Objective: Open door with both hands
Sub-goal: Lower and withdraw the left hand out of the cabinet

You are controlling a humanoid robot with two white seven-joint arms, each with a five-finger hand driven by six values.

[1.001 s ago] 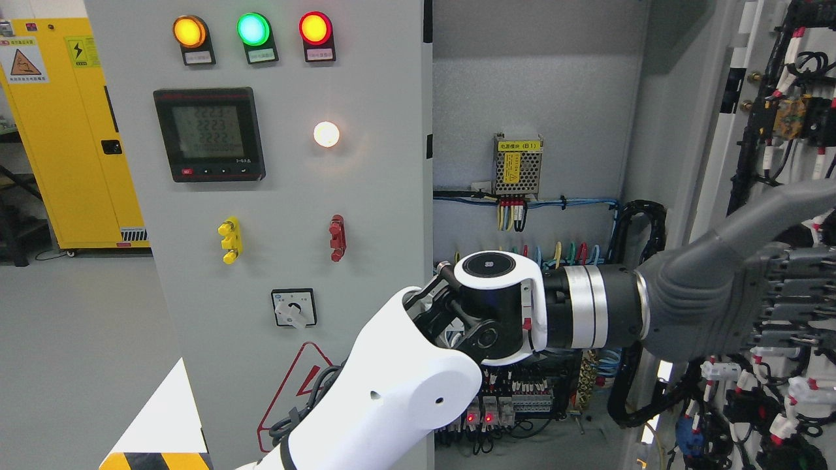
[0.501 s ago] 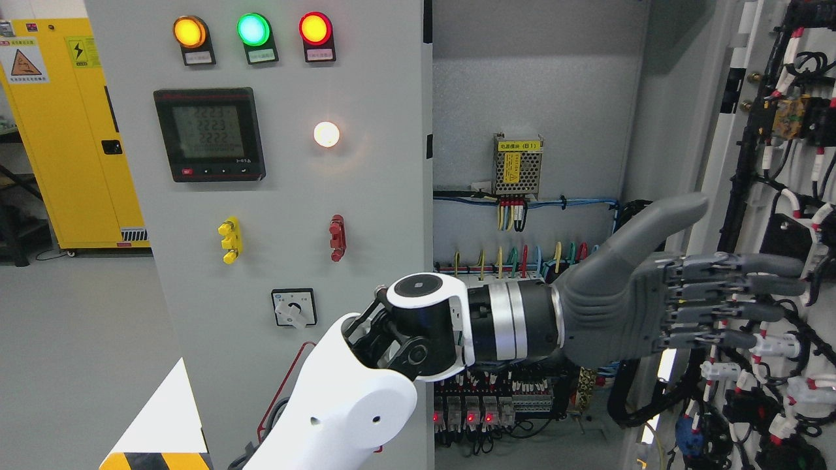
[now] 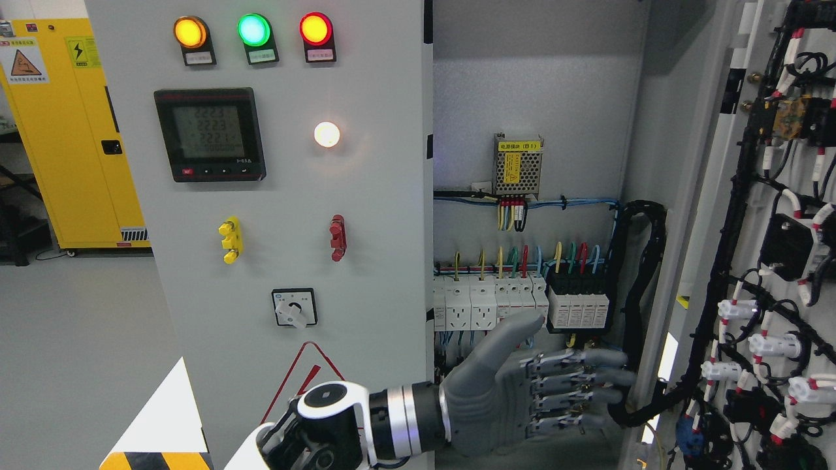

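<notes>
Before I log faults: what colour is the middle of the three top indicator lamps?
Green, seen clearly in the head view.

The left hand (image 3: 522, 398) now sits much lower and farther left than a second ago, off the open door (image 3: 764, 261) and in front of the cabinet's lower part, fingers (image 3: 588, 378) extended and holding nothing. The breaker row (image 3: 516, 300) it covered is in view again.

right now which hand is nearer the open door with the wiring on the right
Left. The left hand is low in front of the open cabinet, fingers extended toward the open door but short of it. The right hand is not in view.
</notes>
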